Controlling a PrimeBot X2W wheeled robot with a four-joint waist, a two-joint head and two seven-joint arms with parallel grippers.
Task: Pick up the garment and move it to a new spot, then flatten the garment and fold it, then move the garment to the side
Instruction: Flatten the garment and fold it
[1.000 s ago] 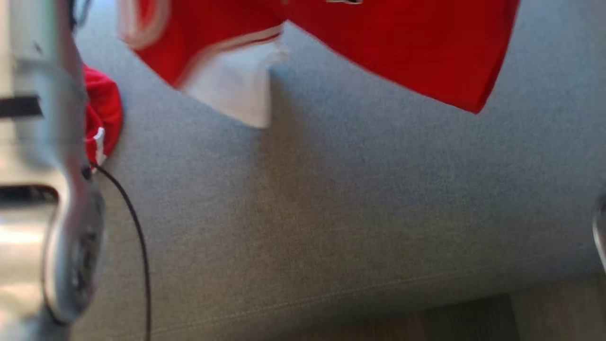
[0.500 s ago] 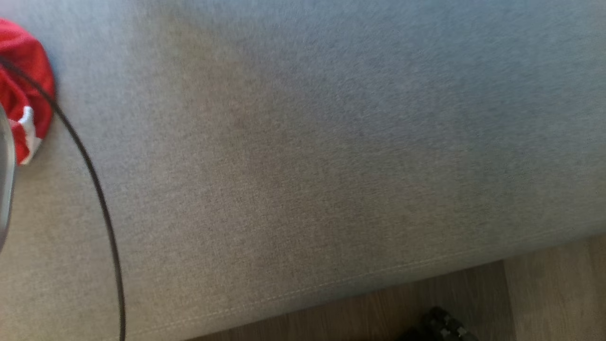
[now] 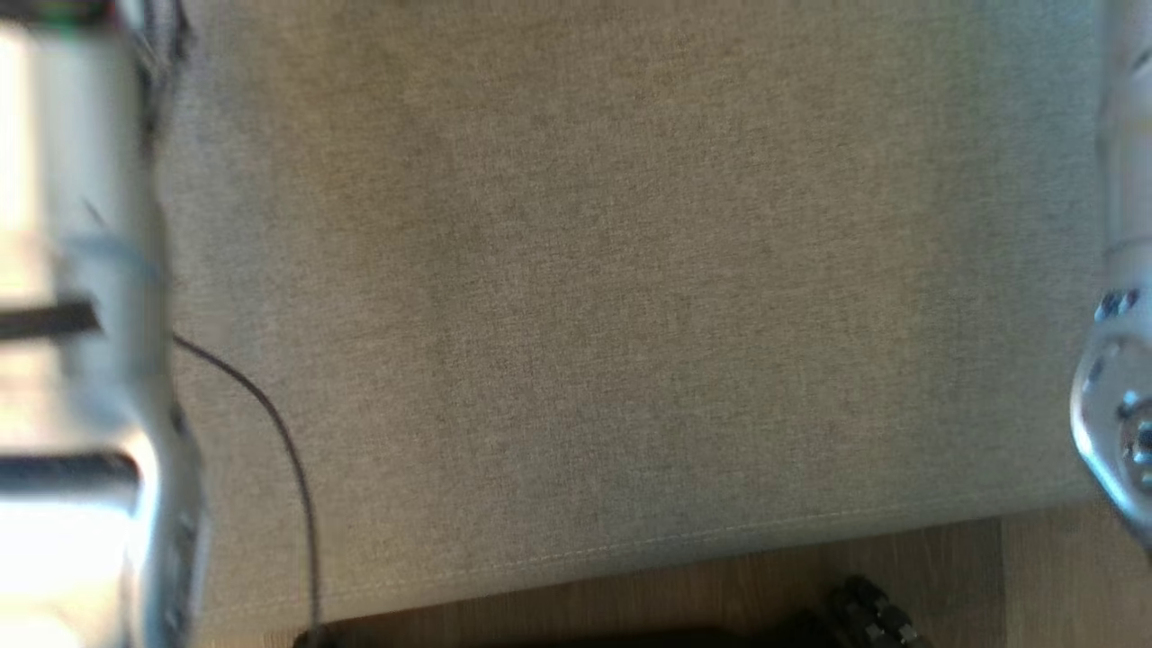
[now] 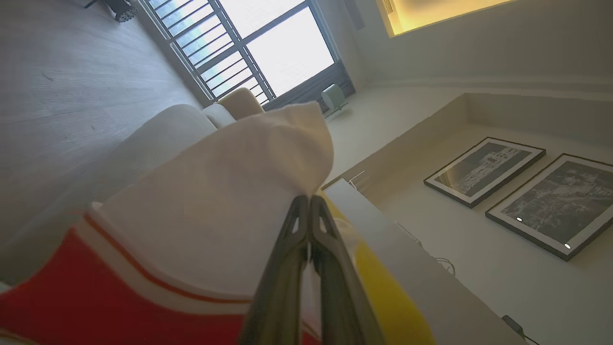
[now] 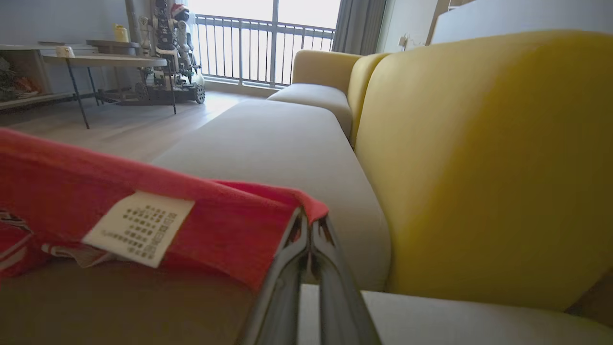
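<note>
The garment [image 4: 215,206] is red with a white panel and striped trim. In the left wrist view my left gripper [image 4: 309,199] is shut on its white part, which bulges up over the fingers. In the right wrist view my right gripper [image 5: 311,215] is shut on a red edge of the garment [image 5: 225,225], which stretches away to the left with a white care label [image 5: 139,227] on it. It hangs just above the grey sofa seat [image 5: 268,139]. My pale left forearm [image 3: 72,360] and right arm [image 3: 1116,405] stand blurred at the head view's sides.
A yellow backrest [image 5: 479,158] rises along the right of the seat. A thin black cable [image 3: 288,450] curves over the grey seat [image 3: 585,315], whose front edge meets wooden floor [image 3: 720,576]. A table [image 5: 105,60] and another robot [image 5: 167,28] stand by the window.
The head camera has swung, so its view has shifted down the seat and the red garment has left it. Both arms now show at its edges. Both grippers stay shut.
</note>
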